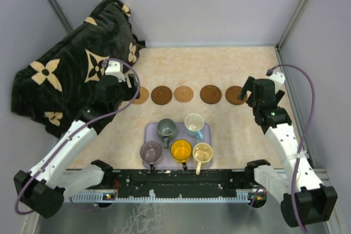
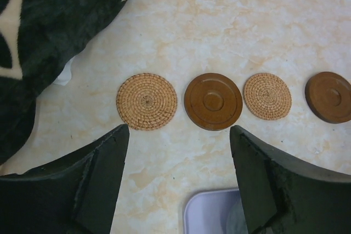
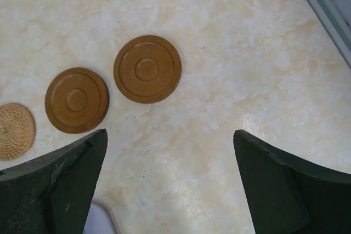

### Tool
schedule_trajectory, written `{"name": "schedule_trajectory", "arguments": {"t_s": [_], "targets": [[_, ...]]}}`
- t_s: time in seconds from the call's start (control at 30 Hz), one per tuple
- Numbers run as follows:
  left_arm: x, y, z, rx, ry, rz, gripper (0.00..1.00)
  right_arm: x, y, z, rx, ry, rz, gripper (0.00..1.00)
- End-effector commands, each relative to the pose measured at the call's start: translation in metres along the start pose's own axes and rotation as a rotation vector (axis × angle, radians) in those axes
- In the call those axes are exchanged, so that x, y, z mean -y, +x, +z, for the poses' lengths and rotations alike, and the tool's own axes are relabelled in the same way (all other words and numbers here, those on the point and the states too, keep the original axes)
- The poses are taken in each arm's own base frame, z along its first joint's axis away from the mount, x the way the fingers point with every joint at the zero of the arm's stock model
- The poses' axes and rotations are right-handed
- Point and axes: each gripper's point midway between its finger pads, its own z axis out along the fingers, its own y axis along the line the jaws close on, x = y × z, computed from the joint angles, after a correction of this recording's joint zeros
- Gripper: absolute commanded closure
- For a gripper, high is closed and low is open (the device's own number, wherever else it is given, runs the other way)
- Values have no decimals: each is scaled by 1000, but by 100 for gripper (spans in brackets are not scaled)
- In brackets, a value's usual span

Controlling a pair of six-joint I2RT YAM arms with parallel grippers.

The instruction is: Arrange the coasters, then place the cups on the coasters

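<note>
A: Left gripper (image 2: 178,132), status?
B: Released, jaws wide, nothing btwn them. Hangs above the table (image 1: 236,146) at the left end of the coasters (image 1: 184,93)
A: Right gripper (image 3: 170,135)?
B: Same, spread wide & empty, over the row's right end
A: Coasters, where exactly?
B: All 5 flat on the table in one row across the middle, none touching. L to R: woven, wood, woven, wood, wood. In top view both end ones are partly hidden by the grippers
A: Cups (image 1: 181,149)?
B: All 5 upright on the lavender tray (image 1: 151,132) nr the front edge, well apart from the row. Grey-green & lt blue at back; purple-grey, yellow, cream in front. None on a coaster yet
A: Anything else?
B: Black flower-print blanket (image 1: 71,64) bunched in the far-left corner
</note>
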Motion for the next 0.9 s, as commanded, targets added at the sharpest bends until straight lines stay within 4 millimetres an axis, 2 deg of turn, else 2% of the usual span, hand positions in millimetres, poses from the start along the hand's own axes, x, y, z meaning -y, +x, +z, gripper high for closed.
{"name": "schedule_trajectory", "arguments": {"t_s": [0.0,0.1,0.3,0.47,0.57,0.77,0.87], "targets": [[-19,17,-21,-24,-55,-27,14,-5,-24,-17,126,-68,42,1],[-25,21,-34,-8,-56,-48,1,-3,-25,-24,141,-81,36,1],[-34,28,-51,26,-48,-71,1,4,-18,-35,82,-70,-28,1],[-35,35,-54,1,-46,-61,1,-14,-3,-51,29,-219,-55,1],[-36,39,-53,-18,-58,-69,1,-16,6,-65,2,-230,-58,1],[-33,32,-57,8,-40,-110,1,-29,20,-102,-52,-315,-54,1],[-34,31,-58,15,-46,-120,1,-43,30,-112,-98,-384,-50,1]]}}
